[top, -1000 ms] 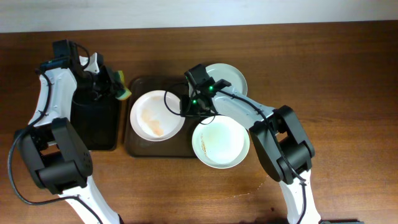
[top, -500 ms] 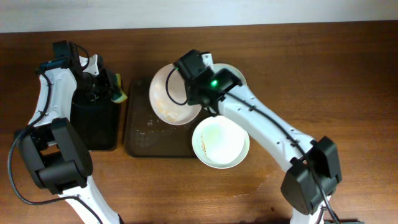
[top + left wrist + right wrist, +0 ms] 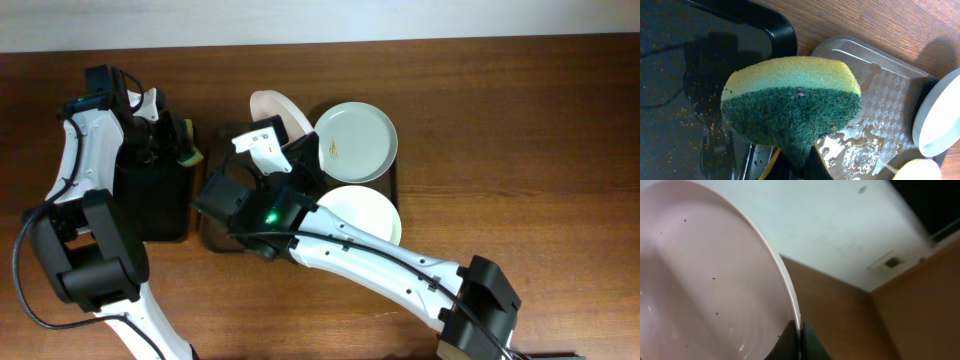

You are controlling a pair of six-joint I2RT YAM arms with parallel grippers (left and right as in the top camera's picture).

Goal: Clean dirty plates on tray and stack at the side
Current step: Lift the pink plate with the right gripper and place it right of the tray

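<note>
My right gripper (image 3: 287, 148) is shut on the rim of a white plate (image 3: 276, 110) and holds it tilted up on edge above the back of the brown tray (image 3: 397, 186). In the right wrist view the fingers (image 3: 800, 336) pinch the plate's rim (image 3: 705, 280), which carries small dark specks. A second plate (image 3: 356, 142) with a thin orange smear lies at the tray's back right. A third plate (image 3: 368, 214) lies at its front right. My left gripper (image 3: 186, 150) is shut on a yellow-and-green sponge (image 3: 790, 100), held over the gap between the black tray and the brown tray (image 3: 880, 100).
The narrow black tray (image 3: 150, 205) stands left of the brown tray and carries orange crumbs (image 3: 695, 100). The brown tray's base is wet. My right arm (image 3: 330, 250) crosses over the brown tray's front half. Bare wooden table (image 3: 520, 150) lies to the right.
My right gripper has lifted the plate off the tray, tipped it on edge and carried it toward the back. The right arm has swung across the tray. The left arm has stayed still.
</note>
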